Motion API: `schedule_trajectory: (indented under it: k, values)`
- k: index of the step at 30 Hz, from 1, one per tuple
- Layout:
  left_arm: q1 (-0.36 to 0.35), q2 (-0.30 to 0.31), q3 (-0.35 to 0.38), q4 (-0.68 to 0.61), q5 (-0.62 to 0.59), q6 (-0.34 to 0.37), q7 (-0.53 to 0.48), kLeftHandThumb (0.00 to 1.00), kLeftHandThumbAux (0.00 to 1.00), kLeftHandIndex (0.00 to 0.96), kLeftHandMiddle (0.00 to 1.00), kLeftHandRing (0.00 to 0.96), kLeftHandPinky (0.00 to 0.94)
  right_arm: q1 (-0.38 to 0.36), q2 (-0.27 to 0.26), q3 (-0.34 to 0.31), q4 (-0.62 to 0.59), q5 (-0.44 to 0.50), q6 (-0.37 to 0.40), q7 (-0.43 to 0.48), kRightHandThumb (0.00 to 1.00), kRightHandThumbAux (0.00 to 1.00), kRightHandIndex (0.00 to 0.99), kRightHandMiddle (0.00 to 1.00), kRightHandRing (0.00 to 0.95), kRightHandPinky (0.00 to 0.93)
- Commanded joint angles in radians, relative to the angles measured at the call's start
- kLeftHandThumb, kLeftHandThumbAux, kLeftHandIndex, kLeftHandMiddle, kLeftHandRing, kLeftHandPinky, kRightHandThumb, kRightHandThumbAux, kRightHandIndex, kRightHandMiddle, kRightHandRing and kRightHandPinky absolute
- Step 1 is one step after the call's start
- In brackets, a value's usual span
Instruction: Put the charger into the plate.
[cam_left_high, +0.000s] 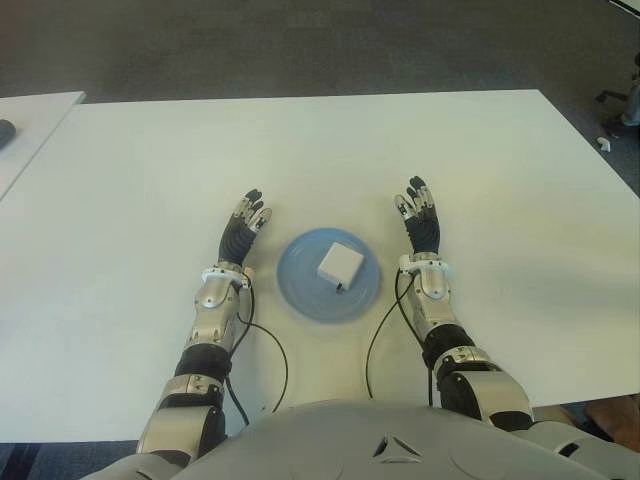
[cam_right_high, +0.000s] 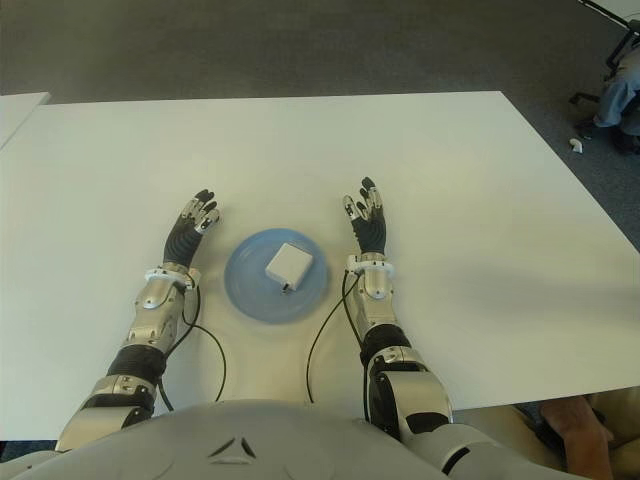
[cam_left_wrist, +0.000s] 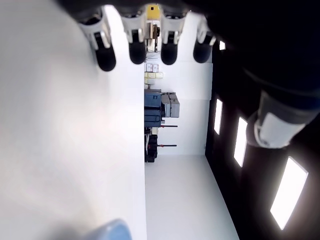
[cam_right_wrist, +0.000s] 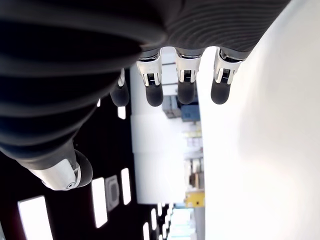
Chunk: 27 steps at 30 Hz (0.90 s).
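Grey carpet (cam_left_high: 300, 45) is stretching behind a big white table (cam_left_high: 330, 150) that is filling most of both eye views. At the far left, the left eye view is showing the corner of a second white table (cam_left_high: 30, 125), of which the right eye view is catching only a sliver. At the far right edge, the right eye view is showing part of a seated person's leg (cam_right_high: 612, 95) by a chair base, with a small white object lying on the carpet nearby.

Near the robot, a round blue plate (cam_left_high: 300, 290) is sitting on the table between the two hands. The white square charger (cam_left_high: 340, 264) is lying inside the plate, slightly right of its centre.

The left hand (cam_left_high: 243, 232) is showing just left of the plate, fingers stretched out and holding nothing. The right hand (cam_left_high: 420, 222) is showing just right of the plate, fingers likewise extended and empty.

Only the wrist views are revealing the room beyond: shelving against a white wall and ceiling light panels. The left wrist view is also catching a blurred blue edge of the plate.
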Motion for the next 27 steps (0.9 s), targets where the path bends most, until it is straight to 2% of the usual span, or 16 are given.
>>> schedule_trajectory:
  k: [1,27]
  values:
    - [0.074,-0.005,-0.005,0.071,0.011,0.107,-0.004,0.0,0.524,0.015,0.05,0.039,0.049,0.155,0.006,-0.006,0.118,-0.012,0.067,-0.021,0.006,0.575,0.0,0.0,0.0,0.0]
    - [0.067,-0.021,-0.004,0.073,0.011,0.116,0.013,0.0,0.515,0.018,0.048,0.044,0.065,0.173,-0.009,0.014,0.12,-0.038,0.09,-0.028,0.0,0.535,0.0,0.0,0.0,0.0]
